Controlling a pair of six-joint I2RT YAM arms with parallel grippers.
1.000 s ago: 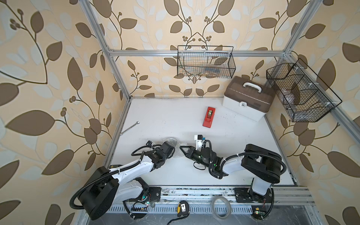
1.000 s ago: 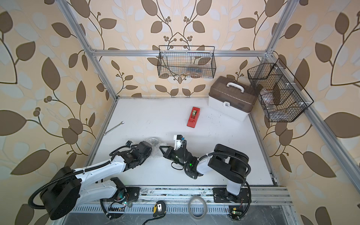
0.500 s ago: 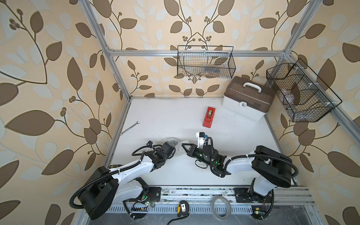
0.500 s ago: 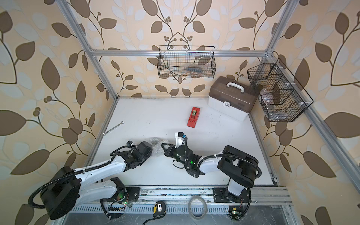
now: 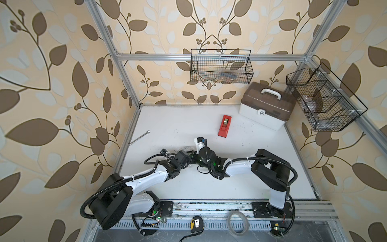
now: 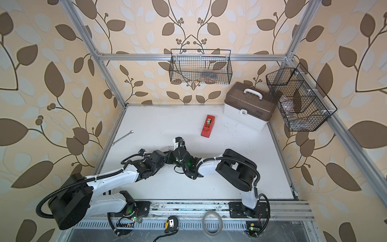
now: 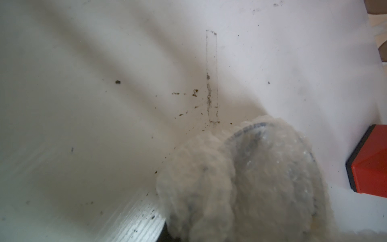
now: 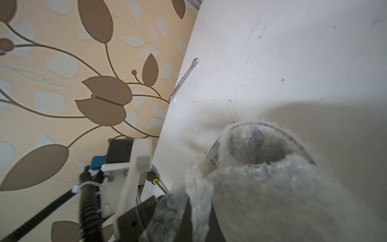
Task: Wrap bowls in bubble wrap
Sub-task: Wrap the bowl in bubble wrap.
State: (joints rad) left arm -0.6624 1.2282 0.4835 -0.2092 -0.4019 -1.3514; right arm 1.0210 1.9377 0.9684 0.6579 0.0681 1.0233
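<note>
The bowl (image 7: 270, 159) is pale, its blue-grey patterned rim showing through the bubble wrap (image 7: 201, 188) bunched round it. In the right wrist view the bowl (image 8: 261, 144) stands upright on the white table, with bubble wrap (image 8: 282, 199) stuffed into it and draped over it. In both top views the two grippers meet tip to tip over the bundle at mid-table and hide nearly all of it. My left gripper (image 5: 188, 160) (image 6: 165, 159) is shut on a bunch of wrap. My right gripper (image 5: 193, 156) (image 6: 169, 156) is shut on a twisted strand of wrap (image 8: 199, 201).
A red tape dispenser (image 5: 224, 126) lies just behind the grippers. A wrench (image 5: 139, 138) lies by the left edge, a brown-lidded toolbox (image 5: 267, 105) stands back right. Wire baskets (image 5: 221, 67) (image 5: 322, 100) hang on the walls. A tape ring (image 5: 238, 223) and tape measure (image 5: 196, 224) sit on the front rail.
My right gripper has moved left and a little farther back, closing up to the left gripper. The left arm has stayed put.
</note>
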